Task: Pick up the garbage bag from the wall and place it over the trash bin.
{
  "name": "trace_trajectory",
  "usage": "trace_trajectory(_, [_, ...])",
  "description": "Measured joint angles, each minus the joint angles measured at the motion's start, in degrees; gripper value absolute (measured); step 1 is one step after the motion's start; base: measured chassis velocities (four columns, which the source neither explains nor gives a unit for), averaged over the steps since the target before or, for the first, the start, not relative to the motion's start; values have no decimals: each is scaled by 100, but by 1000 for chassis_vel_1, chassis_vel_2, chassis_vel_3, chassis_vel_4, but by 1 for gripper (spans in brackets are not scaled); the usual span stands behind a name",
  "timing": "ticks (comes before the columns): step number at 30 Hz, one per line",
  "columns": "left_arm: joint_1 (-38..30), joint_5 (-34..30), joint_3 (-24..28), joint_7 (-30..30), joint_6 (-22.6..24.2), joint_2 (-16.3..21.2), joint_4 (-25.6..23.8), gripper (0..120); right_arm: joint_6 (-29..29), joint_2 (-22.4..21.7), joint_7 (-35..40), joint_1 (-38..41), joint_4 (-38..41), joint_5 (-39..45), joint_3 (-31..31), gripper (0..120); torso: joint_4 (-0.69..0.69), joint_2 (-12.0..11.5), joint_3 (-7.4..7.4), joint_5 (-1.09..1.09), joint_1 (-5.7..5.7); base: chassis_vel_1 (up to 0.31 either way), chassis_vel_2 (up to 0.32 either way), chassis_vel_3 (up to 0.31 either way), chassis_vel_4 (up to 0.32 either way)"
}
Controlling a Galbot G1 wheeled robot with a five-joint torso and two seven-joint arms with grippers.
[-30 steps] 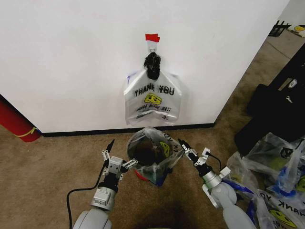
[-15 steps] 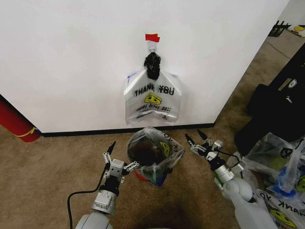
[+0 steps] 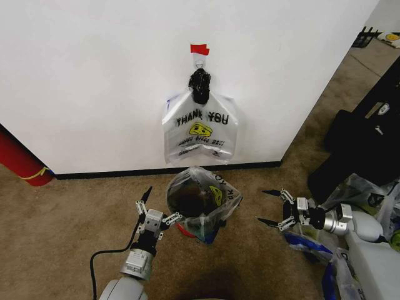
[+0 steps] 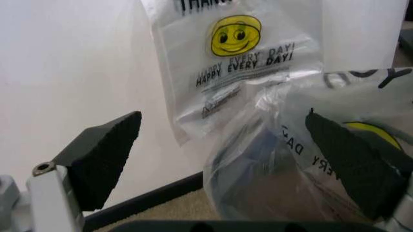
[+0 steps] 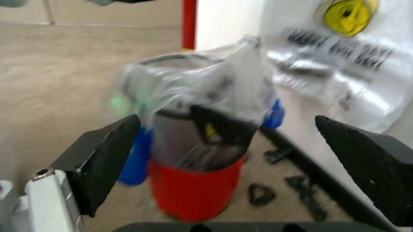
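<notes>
- So the trash bin (image 3: 199, 215) is the landmark here: small, round, black mesh with a red base, sitting on the carpet (image 3: 69, 212) right at the foot of the white wall (image 3: 94, 81).
- It's got a clear plastic bag (image 3: 215, 195) draped over its rim, with a smiley print showing on the side.
- The garbage bag (image 3: 200, 131) hangs on the wall straight above the bin, "THANK YOU" and the yellow smiley facing out, its bottom edge just above the bin's rim. A black knotted bundle (image 3: 199, 85) sits at the top of it, under a red tape strip (image 3: 199, 49).
- Left gripper (image 3: 154, 205) is just beside the bin on its left, fingers spread, holding nothing.
- Right gripper (image 3: 270, 207) is off to the bin's right, apart from it, fingers wide and empty too.
</notes>
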Motion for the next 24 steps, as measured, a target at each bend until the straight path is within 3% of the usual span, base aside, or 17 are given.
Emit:
trace_trajectory(10, [-19,30,0,9,3,7,32,100,484,398,774,179,-282,184,-515,98,2,0,0,0,0,0,0,0,0])
trace_trajectory(15, [5,29,-35,0,-9,20,34,100,549,494,717,394,-587,-254,-531,80,1,0,0,-1,0,0,0,0,0])
trace_trajectory(24, [25,113,0,-7,-60,-29,72,100,572,605,863,348,-769,-98,-625,47,0,0,0,-1,0,0,0,0,0])
